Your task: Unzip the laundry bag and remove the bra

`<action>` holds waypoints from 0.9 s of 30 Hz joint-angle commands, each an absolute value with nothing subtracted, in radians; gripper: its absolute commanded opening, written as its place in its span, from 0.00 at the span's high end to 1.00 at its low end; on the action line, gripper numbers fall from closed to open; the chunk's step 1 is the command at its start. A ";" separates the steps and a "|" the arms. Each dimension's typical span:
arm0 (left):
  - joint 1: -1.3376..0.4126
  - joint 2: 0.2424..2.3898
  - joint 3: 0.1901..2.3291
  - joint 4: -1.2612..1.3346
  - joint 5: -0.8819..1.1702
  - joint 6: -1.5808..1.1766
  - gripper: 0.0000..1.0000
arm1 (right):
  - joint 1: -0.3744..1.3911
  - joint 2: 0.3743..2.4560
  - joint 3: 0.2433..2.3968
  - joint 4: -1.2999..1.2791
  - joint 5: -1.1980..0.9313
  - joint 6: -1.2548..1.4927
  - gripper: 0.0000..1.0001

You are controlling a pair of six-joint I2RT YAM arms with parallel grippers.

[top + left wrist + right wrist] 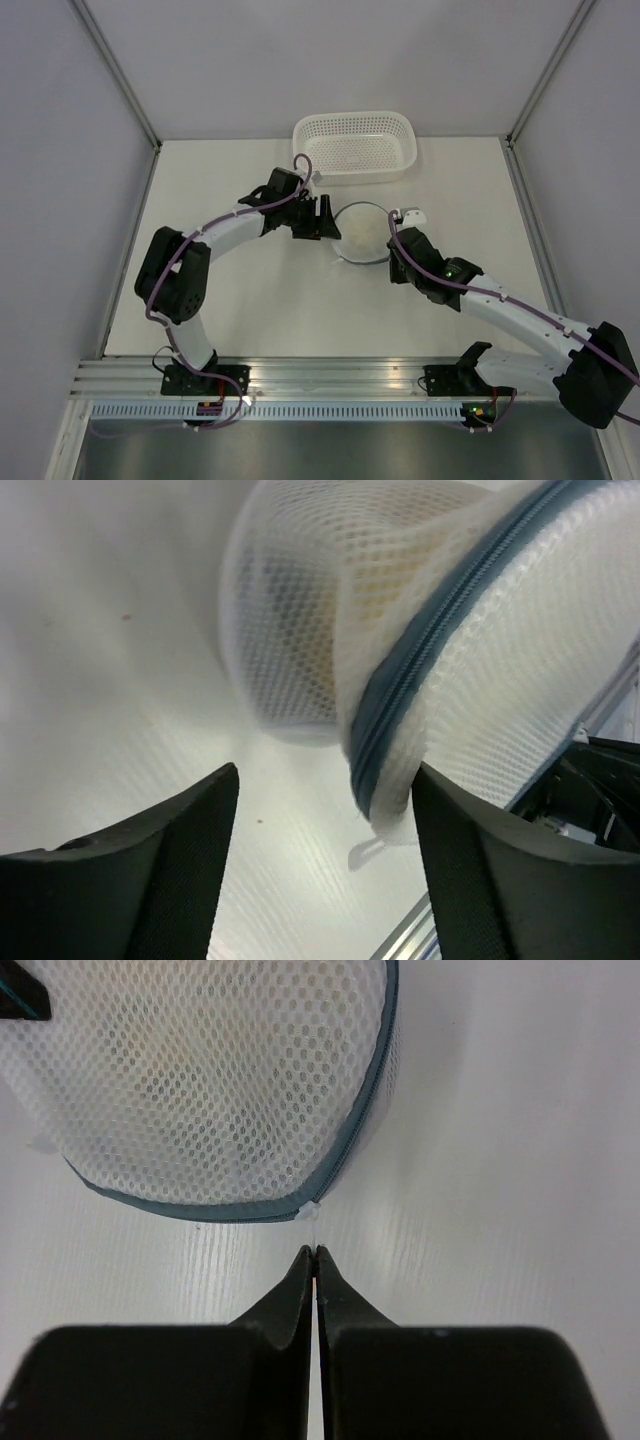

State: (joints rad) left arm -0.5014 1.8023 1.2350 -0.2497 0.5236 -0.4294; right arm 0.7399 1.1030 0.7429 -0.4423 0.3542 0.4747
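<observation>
Holds jaws of left gripper [325, 772] wide apart, zipper rim [450, 608] of laundry bag [540, 670] between them, unclamped. Presses jaws of right gripper [316, 1252] fully together at bag's 5 o'clock, perhaps touching its white tab [312, 1212].

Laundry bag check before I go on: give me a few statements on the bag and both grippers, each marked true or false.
1. The laundry bag has its zipper closed wherever it shows. True.
2. The right gripper is wide open around the bag. False: it is shut, with its tips just short of the white tab at the zipper rim.
3. The left gripper is open at the bag's edge. True.
4. The bag lies inside the basket. False: it lies on the table, in front of the basket.
5. The bra is out on the table. False: only a yellowish shape shows through the mesh.
</observation>
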 commanded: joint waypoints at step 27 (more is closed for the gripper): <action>-0.675 1.212 0.535 0.346 0.219 -1.199 0.13 | 0.804 1.244 0.670 0.084 -0.310 0.588 1.00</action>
State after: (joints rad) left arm -0.6701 1.1877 0.5457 0.1783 0.2516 -1.1069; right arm 0.7967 1.2598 0.6754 0.0124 -0.2615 0.5800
